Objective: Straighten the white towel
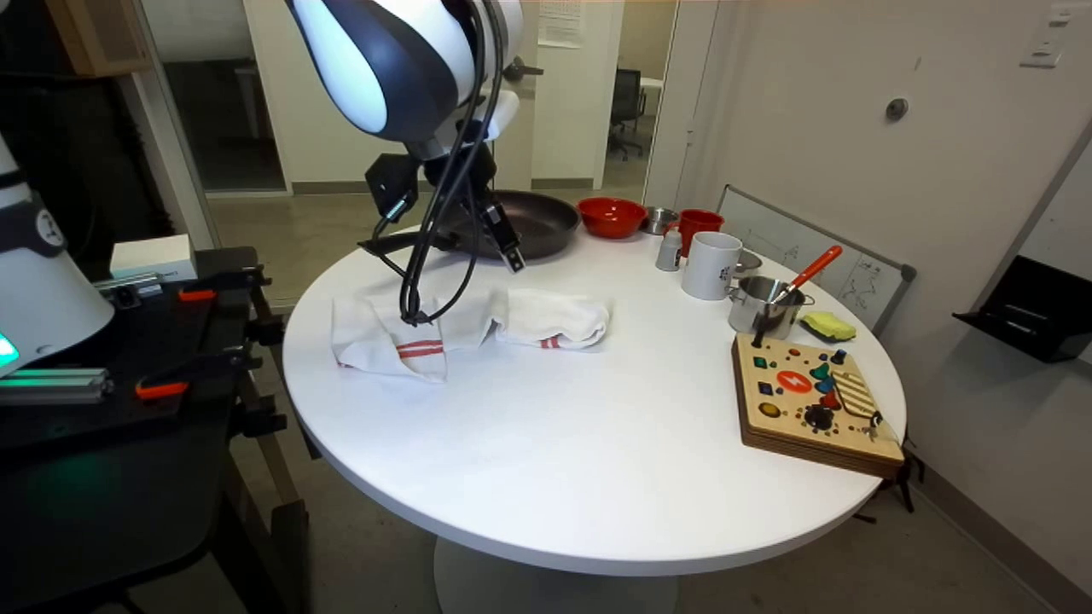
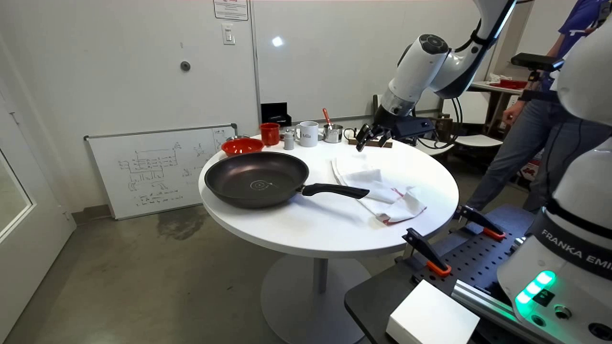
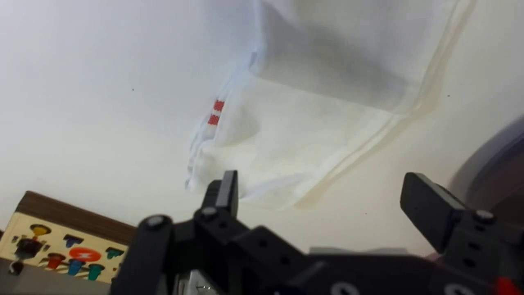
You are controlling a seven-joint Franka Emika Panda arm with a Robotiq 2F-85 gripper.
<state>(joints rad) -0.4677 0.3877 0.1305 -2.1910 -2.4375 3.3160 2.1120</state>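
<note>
- The round table [image 1: 546, 477] has a smooth-looking top that may give little grip, so a one-armed pull could slide the whole cloth rather than undo its folds.
- The white towel [image 1: 467, 328] lies on it, creased, one end folded over; pinching several layers at once would likely drag the fold along.
- The frying pan [image 2: 257, 179] sits near, its handle [image 2: 336, 190] overlapping the towel's edge in an exterior view; contact is unclear. A sweep that way could snag or shove it.
- The gripper [image 3: 321, 180] hangs above, jaws spread, nothing between them; lowered beyond the cloth's edge, it would catch only air.
- The red stripes [image 3: 215, 112] mark the folded side; a grasp there could bunch the hem.
</note>
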